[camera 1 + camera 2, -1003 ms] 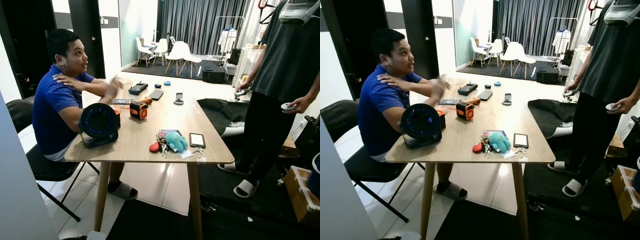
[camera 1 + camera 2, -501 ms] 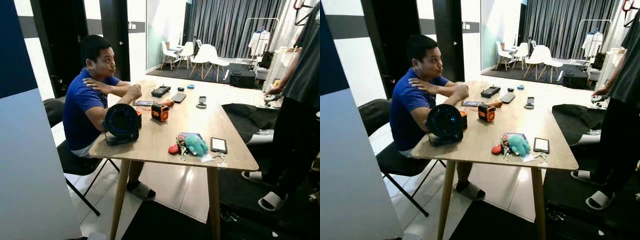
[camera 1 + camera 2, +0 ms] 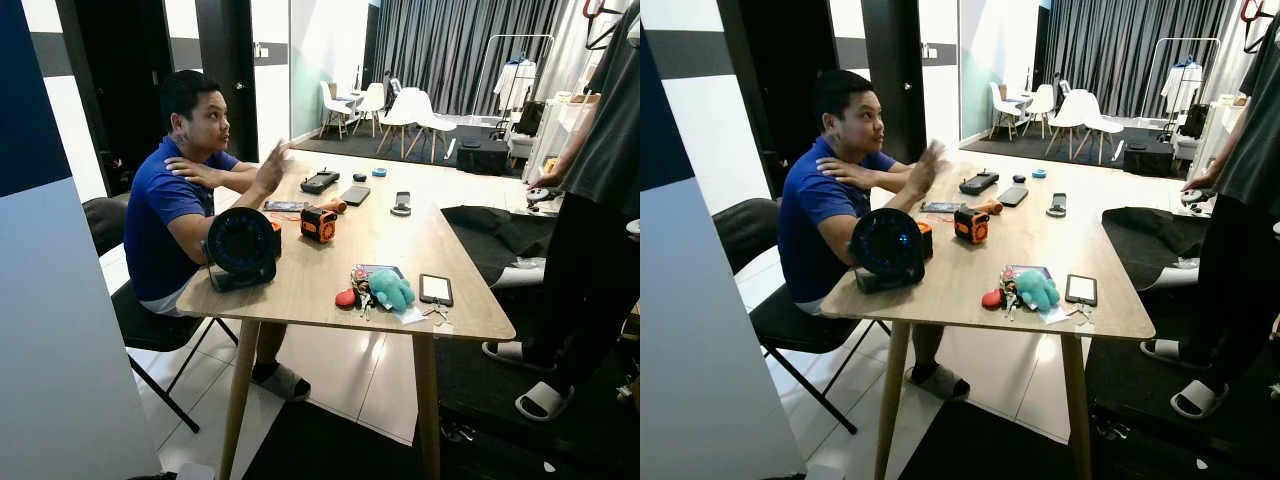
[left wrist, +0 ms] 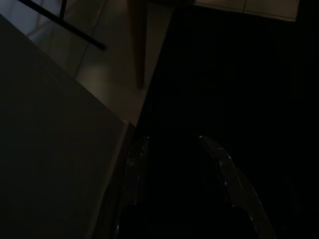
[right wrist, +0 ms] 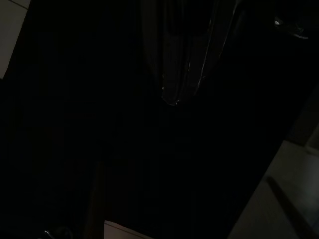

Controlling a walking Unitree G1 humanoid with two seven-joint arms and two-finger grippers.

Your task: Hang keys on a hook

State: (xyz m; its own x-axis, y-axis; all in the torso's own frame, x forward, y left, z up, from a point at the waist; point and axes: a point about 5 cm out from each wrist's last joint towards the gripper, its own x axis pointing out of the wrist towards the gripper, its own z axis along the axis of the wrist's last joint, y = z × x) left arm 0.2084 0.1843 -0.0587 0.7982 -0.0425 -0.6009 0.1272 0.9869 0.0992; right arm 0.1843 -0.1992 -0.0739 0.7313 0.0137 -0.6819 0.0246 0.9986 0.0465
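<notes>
**Keys on desk near front edge; both tools idle in shade**

Keys (image 3: 362, 297) lying flat on the wooden desk (image 3: 300, 290), near the front edge, between a red round object (image 3: 345, 298) and a teal plush toy (image 3: 391, 290), touching or just beside both. A second small set of keys (image 3: 434, 313) resting just right of a white slip of paper (image 3: 413, 315) just in front of a black phone (image 3: 435, 289). No contact between either tool and the keys.

Further items on the desk: black round fan (image 3: 241, 245) at the left front corner, orange and black tape measure (image 3: 319, 224) near the middle, black controller (image 3: 320, 182), second phone (image 3: 355, 195) and a small dark device (image 3: 401, 204) toward the far end. Dark cloth (image 3: 485, 230) draped over the right side.

Seated person in a blue shirt (image 3: 160, 225) at the left side of the desk, one hand (image 3: 270, 168) raised above the surface. Standing person in dark clothes (image 3: 600, 200) at the right, holding a controller (image 3: 541, 196).

Left tool (image 4: 177, 174): hanging low over dark floor matting beside a pale panel (image 4: 50, 149), fingers set narrowly apart, nothing between them. Right tool (image 5: 182, 69): very dark; fingers faintly outlined, spacing not determinable.
</notes>
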